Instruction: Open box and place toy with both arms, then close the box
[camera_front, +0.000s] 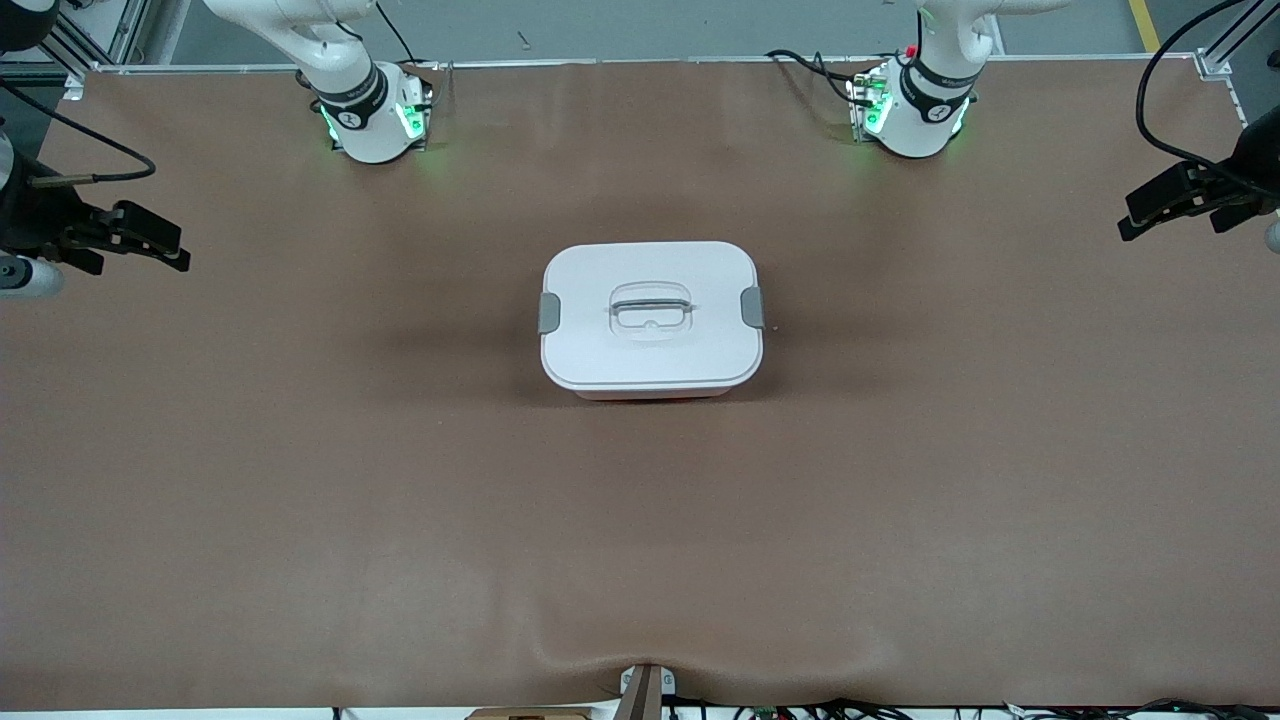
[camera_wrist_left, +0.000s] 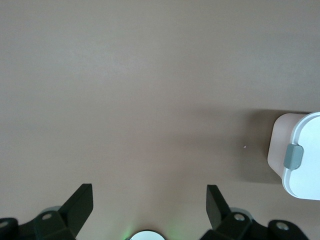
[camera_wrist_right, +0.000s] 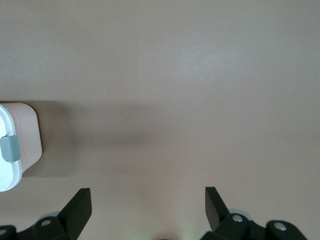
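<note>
Front view: box (camera_front: 651, 322) mid-table, white lid (camera_front: 650, 345) on (both grey clips seated). Left gripper (camera_front: 1150, 205) and right gripper (camera_front: 150, 240) wide, empty, over table ends.

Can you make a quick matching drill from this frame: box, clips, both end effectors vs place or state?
Column A:
1. box
2. end clips
3. left end effector
4. right end effector

Column B:
a. grey, one at each short end of the lid
b. open, over the table's edge at the right arm's end
c. lid on, mid-table
d. open, over the table's edge at the left arm's end

Pairs: 1-c, 2-a, 3-d, 4-b
</note>
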